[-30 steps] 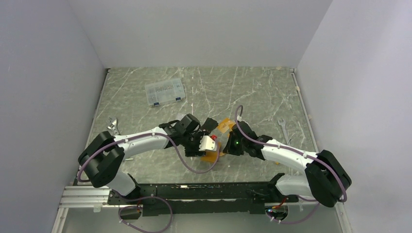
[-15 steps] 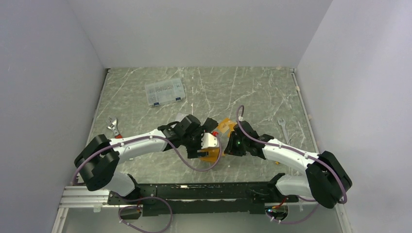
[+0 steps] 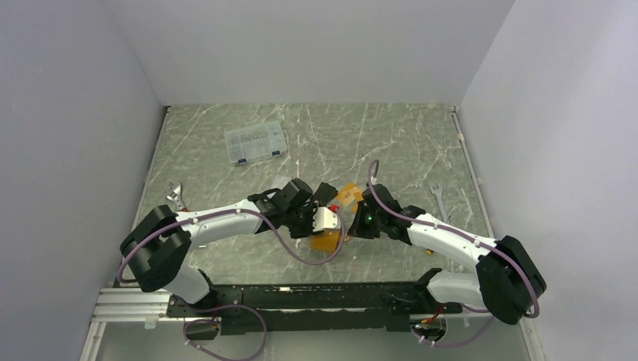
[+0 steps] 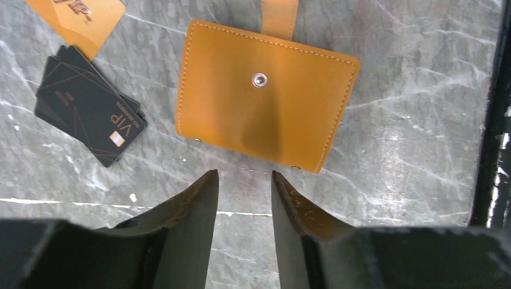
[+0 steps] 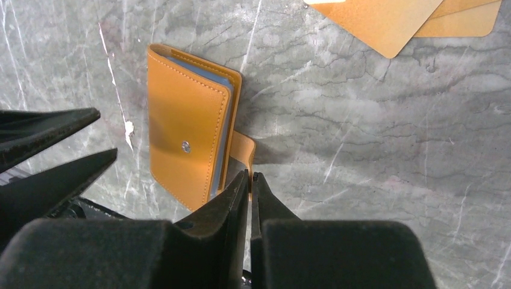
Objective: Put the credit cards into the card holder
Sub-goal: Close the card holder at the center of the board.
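Left hand (image 4: 241, 176) just narrowed, still spread and empty; wallet (image 4: 265, 93) right ahead stays shut, so we've no cards (image 4: 90, 120) in.

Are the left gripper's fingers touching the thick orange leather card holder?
Apart. The left wrist view shows grey marble table between the fingers of the left gripper and the near edge of the thick orange leather card holder.

The left arm (image 3: 218, 216) and right arm (image 3: 444, 233) extended inward. The left gripper (image 4: 244, 176) fingers stood slightly apart, gripping nothing; the right gripper (image 5: 250, 176) fingers were pressed together.
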`<action>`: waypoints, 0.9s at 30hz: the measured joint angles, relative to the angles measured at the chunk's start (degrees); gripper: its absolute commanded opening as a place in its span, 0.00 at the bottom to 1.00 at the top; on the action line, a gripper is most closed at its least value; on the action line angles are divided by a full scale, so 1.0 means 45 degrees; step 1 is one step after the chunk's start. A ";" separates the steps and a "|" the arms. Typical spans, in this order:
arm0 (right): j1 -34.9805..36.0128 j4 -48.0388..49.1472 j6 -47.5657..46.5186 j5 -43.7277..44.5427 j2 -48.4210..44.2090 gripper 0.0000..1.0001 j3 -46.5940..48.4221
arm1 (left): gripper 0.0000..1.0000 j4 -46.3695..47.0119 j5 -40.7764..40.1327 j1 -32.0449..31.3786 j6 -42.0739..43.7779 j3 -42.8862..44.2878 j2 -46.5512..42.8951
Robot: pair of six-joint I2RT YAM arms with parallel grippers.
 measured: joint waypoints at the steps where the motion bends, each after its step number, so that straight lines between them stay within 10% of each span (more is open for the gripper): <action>1: 0.0000 0.0000 0.0005 -0.0049 0.0000 0.14 0.0005 | 0.50 -0.0010 0.0053 0.0000 -0.0010 0.0000 0.0049; 13: 0.0000 -0.0005 0.0073 -0.0248 -0.0005 0.02 0.0024 | 0.10 0.0010 0.1107 -0.0272 -0.0073 -0.0068 0.0214; 27: -0.0015 0.0005 0.0117 -0.0529 0.0107 0.00 0.0029 | 0.06 0.0539 0.0529 -0.0976 0.0355 0.0019 0.1574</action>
